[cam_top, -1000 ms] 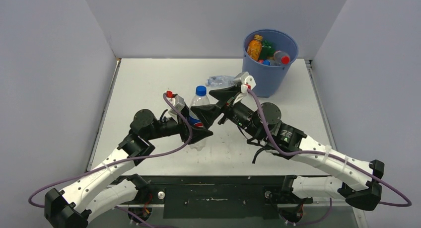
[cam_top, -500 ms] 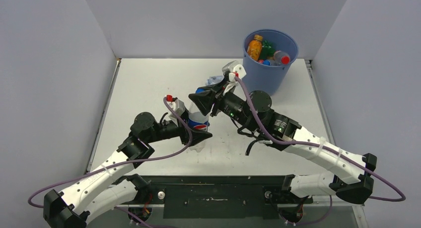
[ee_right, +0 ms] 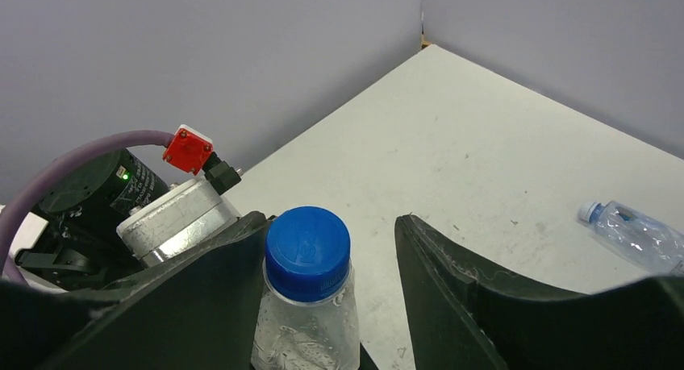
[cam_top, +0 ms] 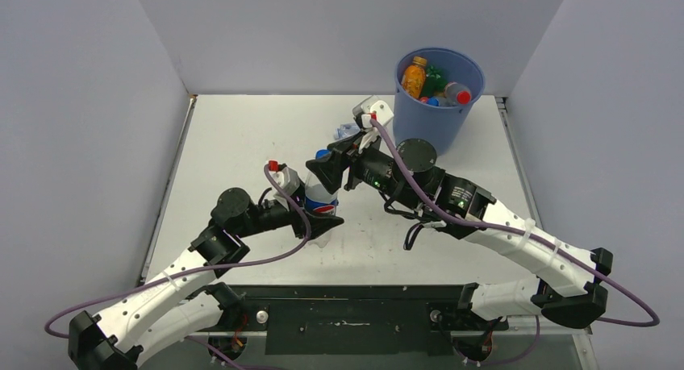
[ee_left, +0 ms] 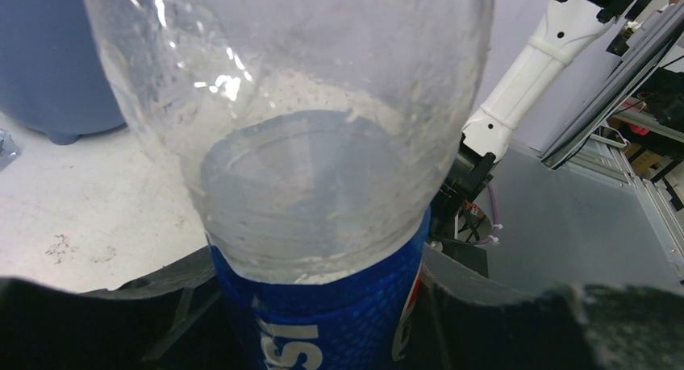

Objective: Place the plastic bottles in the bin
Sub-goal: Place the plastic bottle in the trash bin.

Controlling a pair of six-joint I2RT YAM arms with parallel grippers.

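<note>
bottle [cam_top: 321,194], clear plastic beaded w/ droplets, blue label, round blue cap [ee_right: 307,252], held upright in the air above mid-desk [cam_top: 242,136], clenched at its labelled waist by left pincer [cam_top: 323,217]. right pincer [cam_top: 327,167]: black wedge fingers spread either side of cap, gap on one side, grasping nothing. crinkled clear bottle [ee_right: 637,234] lies flat nearby. bin [cam_top: 438,104], tapered blue bucket at far right corner, has orange, green & red-capped bottles inside.

Left wrist view: Pepsi bottle [ee_left: 323,185] runs off the top, label cut below. Left of the bin [cam_top: 442,132], a clear bottle [cam_top: 345,131] mostly hidden behind the right arm [cam_top: 387,176].
</note>
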